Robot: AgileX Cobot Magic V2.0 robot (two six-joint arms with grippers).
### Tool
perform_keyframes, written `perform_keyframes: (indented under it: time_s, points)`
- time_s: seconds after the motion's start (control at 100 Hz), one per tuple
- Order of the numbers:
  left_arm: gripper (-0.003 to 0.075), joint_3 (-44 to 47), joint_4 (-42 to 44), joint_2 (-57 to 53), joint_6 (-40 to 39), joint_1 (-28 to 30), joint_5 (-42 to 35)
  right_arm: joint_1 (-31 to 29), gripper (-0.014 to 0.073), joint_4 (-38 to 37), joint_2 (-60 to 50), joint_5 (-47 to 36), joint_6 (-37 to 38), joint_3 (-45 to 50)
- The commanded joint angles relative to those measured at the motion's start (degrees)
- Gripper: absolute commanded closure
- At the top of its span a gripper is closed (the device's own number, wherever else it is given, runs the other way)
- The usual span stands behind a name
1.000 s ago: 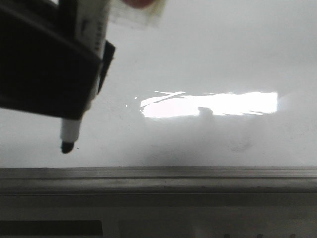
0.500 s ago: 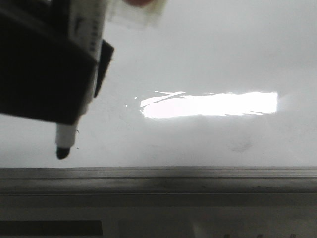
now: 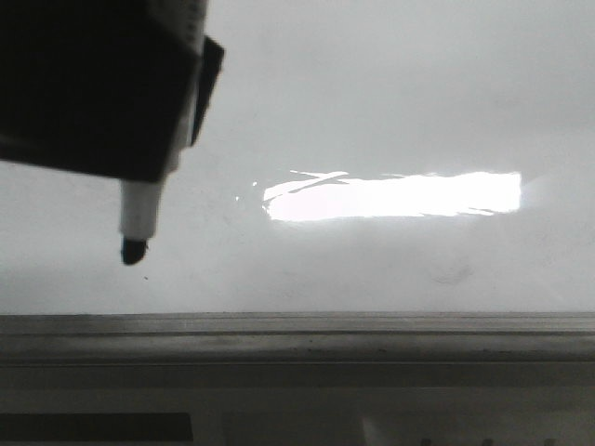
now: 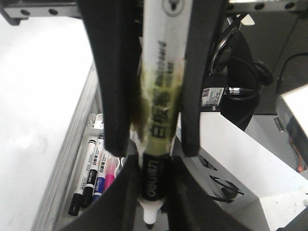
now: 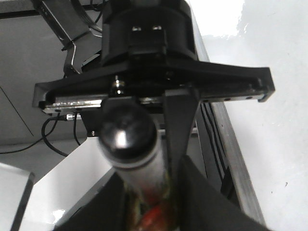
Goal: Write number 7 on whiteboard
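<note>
The whiteboard [image 3: 390,111] fills the front view, glossy white with a bright glare bar [image 3: 395,195]. No number 7 shows on the part in view. My left gripper [image 3: 167,139] comes in from the upper left, shut on a white whiteboard marker [image 3: 141,209]. The marker's black tip [image 3: 133,249] points down near the board's lower frame. Whether the tip touches the surface I cannot tell. In the left wrist view the gripper [image 4: 153,173] clamps the marker [image 4: 161,96] between its black fingers. My right gripper [image 5: 149,192] is shut on a second pen [image 5: 132,139], beside the whiteboard [image 5: 269,96].
A grey metal frame [image 3: 297,334] runs along the board's lower edge. A tray below it holds several spare markers [image 4: 91,175]. A white box [image 4: 240,168] and cables stand off the board. A tiny black speck [image 3: 146,276] lies under the marker tip.
The marker tip dipped toward the frame, then rose and shifted slightly right. The pale object at the top edge has left the view.
</note>
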Motion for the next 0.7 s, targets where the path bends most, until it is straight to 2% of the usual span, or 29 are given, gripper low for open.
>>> perform_keyframes:
  time_s: [0.0, 0.08, 0.13, 0.18, 0.19, 0.2, 0.22, 0.3, 0.37, 0.5, 0.59, 0.69]
  points:
    - [0.074, -1.7, -4.1, -0.8, 0.2, -0.3, 0.4, 0.2, 0.0664, 3.2, -0.4, 2.5, -0.6, -2.1]
    - [0.0727, -1.7, -4.6, -0.8, -0.1, -0.3, -0.8, 0.2, 0.0663, 3.2, -0.5, 2.7, -0.6, -2.1]
    - [0.0682, -1.7, -5.2, -0.8, -0.1, -0.3, -1.5, 0.2, 0.0655, 3.2, -0.8, 1.7, -0.6, -2.1]
    - [0.06, -1.7, -6.3, -0.8, -0.1, -0.3, -1.8, 0.2, 0.0645, 3.2, -1.2, 0.1, -0.6, -2.1]
    - [0.0554, -1.7, -6.7, -0.8, -0.1, -0.3, -2.0, 0.2, 0.0645, 3.2, -1.4, -0.5, -0.6, -2.1]
    - [0.0554, -1.7, -6.8, -0.8, -0.1, -0.3, -2.0, 0.2, 0.0645, 3.2, -1.6, -0.8, -0.6, -2.0]
    - [0.0486, -1.7, -7.5, -0.9, -0.1, -0.3, -2.1, 0.2, 0.0645, 3.2, -2.2, -1.8, -0.6, -1.8]
    - [0.0306, -1.7, -8.6, -1.8, -0.7, -0.3, -3.3, 0.2, 0.0645, 2.8, -4.2, -5.7, -0.6, -1.2]
    - [0.0211, -1.7, -8.6, -3.7, -3.8, -0.3, -5.9, 0.2, 0.0637, 2.5, -6.7, -8.9, -0.6, -0.2]
    - [0.0227, -0.3, -8.4, -9.3, -7.5, -0.3, -13.2, 0.2, 0.0634, -1.3, -12.7, -12.7, -0.6, 3.3]
    - [0.0287, 1.5, -8.3, -15.4, -7.9, -0.3, -19.6, 0.2, 0.0634, -2.7, -17.4, -17.3, -0.6, 7.3]
    - [0.0368, 4.4, -8.7, -23.3, -9.1, -0.3, -28.8, 0.2, 0.0634, -4.1, -21.9, -26.4, -0.6, 11.2]
